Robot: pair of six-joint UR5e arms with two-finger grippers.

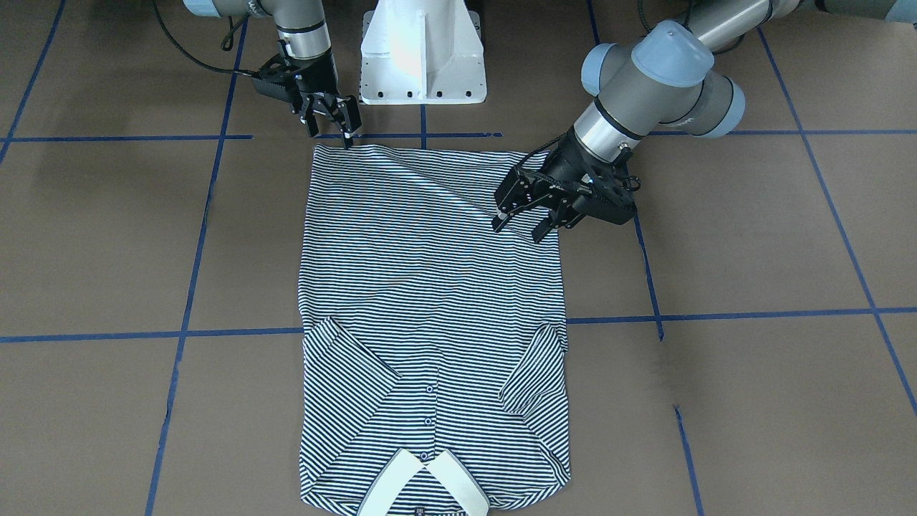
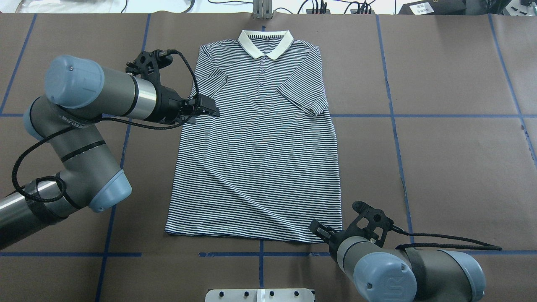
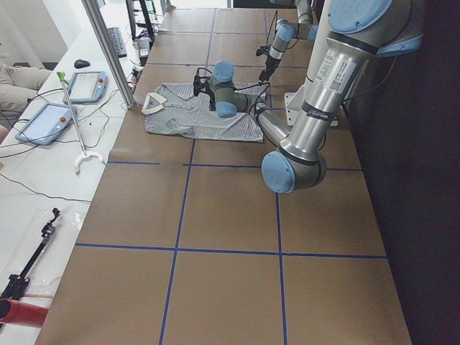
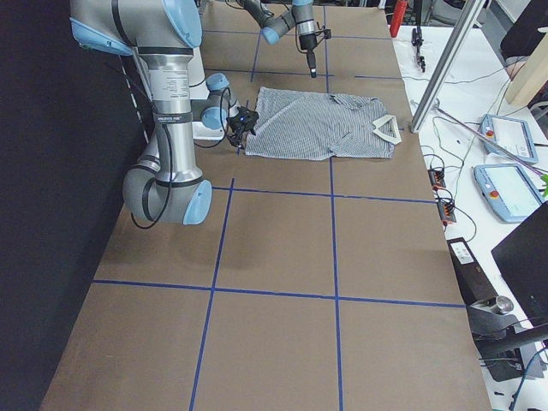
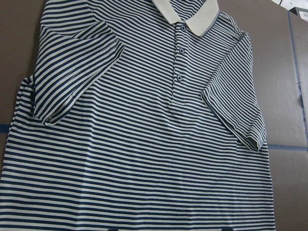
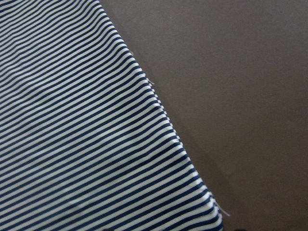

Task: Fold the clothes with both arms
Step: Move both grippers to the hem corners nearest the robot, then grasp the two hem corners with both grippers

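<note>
Wide table (image 2: 440, 167) flanks the shirt (image 2: 260, 159); the white pedestal (image 1: 423, 57) stands near its hem.

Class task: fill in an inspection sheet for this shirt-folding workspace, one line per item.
surface: brown table with blue tape grid.
job's things: striped polo shirt flat, face up, sleeves folded in.
clutter: nothing seen.
grippers: left gripper open over shirt's side edge; right gripper open at a hem corner.
cables: black cable trails from right arm.
surroundings: white pedestal; tablets on side bench.
</note>
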